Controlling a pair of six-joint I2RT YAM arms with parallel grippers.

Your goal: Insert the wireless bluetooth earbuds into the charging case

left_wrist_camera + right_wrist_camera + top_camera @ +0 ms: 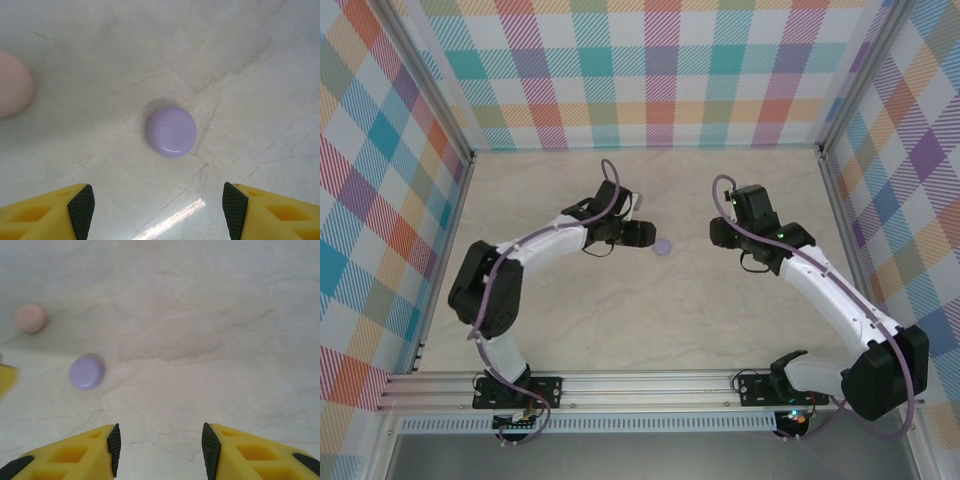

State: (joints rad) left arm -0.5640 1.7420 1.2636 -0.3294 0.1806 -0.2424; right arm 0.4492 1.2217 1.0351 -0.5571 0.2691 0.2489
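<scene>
Left wrist view: left end effector (158, 210) spread and empty. A lilac round glossy disc (171, 131), probably the charging case, lies flat on the marbled tabletop (250, 65) just ahead, centred between its fingers. Right end effector (161, 447) is likewise spread and empty. Judged step: lining up a grasp. The next move calls for a straight descent and a gentle close.

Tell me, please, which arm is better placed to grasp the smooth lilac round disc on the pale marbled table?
Probably left. The lilac round disc lies centred just ahead of the open left gripper; from the right gripper it lies off to the side, farther away.
</scene>
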